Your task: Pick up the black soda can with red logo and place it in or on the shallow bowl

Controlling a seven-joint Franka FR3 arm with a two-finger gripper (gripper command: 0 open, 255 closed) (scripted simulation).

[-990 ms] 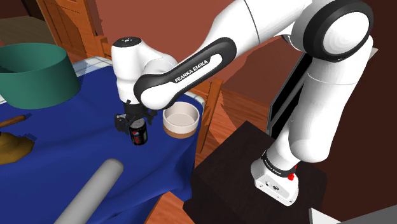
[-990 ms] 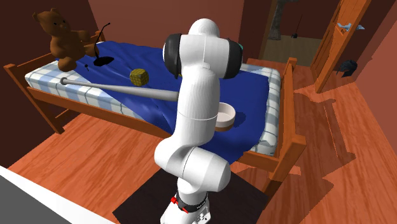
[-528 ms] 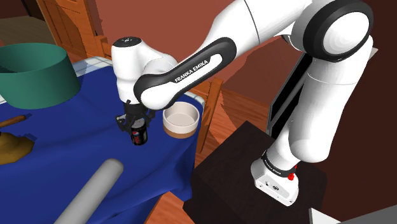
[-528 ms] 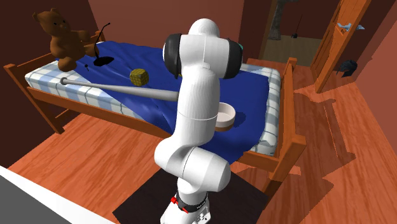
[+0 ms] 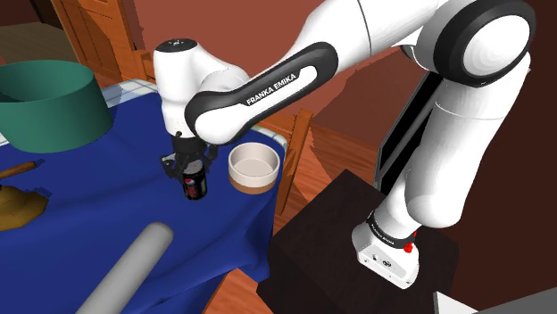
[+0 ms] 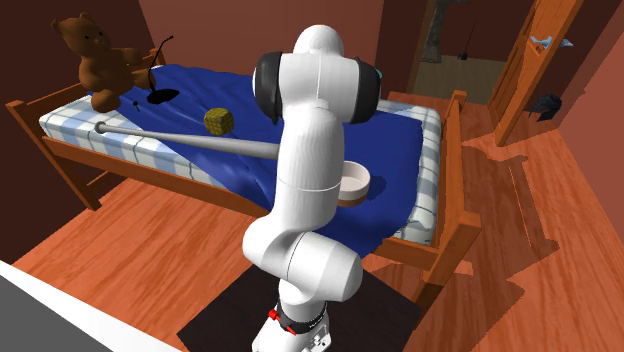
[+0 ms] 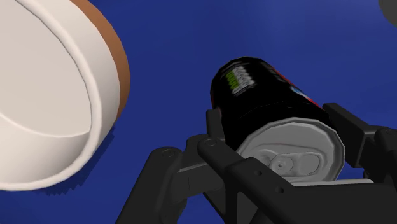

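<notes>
The black gripper [image 5: 189, 171] was clamped on the black soda can [image 5: 194, 185], low over the blue bedspread [image 5: 107, 187], just beside the shallow white bowl [image 5: 253, 169]. A good carry likely needed the can raised clear of the rim, then centred before release.

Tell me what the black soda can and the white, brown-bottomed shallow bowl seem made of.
Black soda can: likely metal; grey lid with pull tab, black printed body. White shallow bowl: unclear, perhaps ceramic; smooth matte white inside, white outside with a brown lower part, thick rounded rim.
</notes>
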